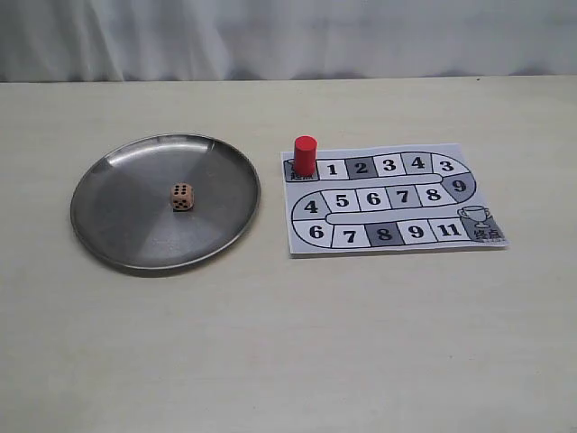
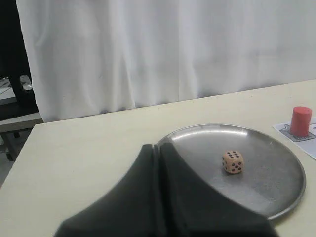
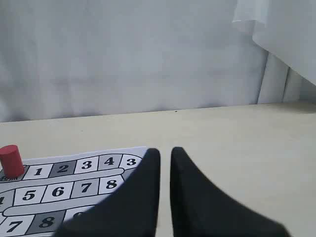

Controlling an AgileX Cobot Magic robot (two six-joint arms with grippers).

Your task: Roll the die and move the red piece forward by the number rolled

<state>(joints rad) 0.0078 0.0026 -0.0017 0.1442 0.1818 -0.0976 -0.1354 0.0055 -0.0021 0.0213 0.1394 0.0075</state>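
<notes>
Left gripper point(image 2: 156, 148), in the left wrist view, is showing its two black fingers point(image 2: 143, 177) pressed together along one seam, with no gap between them and nothing in their grasp. Beyond the tips, the die point(image 2: 232, 162) is lying inside the round metal plate point(image 2: 276, 185), and the plate is sitting on the table point(image 2: 89, 148) just beside the board point(image 2: 308, 144), of which only one corner is showing. The red piece point(image 2: 301, 120) is standing upright on that corner. In the right wrist view, the right gripper point(image 3: 165, 153) is hanging back from the board point(image 3: 74, 185) with its fingers point(image 3: 145, 173) standing a narrow slit apart and gripping nothing. The red piece point(image 3: 11, 160) is standing at the end of the board's first row, next to the square marked 1. In the exterior view, neither gripper is appearing. The board point(image 1: 397, 212) is lying flat on the table point(image 1: 288, 361), and the red piece point(image 1: 306, 155) is standing upright on the board's start square, beside square 1. The plate point(image 1: 126, 207) is lying close beside the board, on the side nearest the start square, and the die point(image 1: 181, 197) is resting near the plate's middle, apart from its rim.
</notes>
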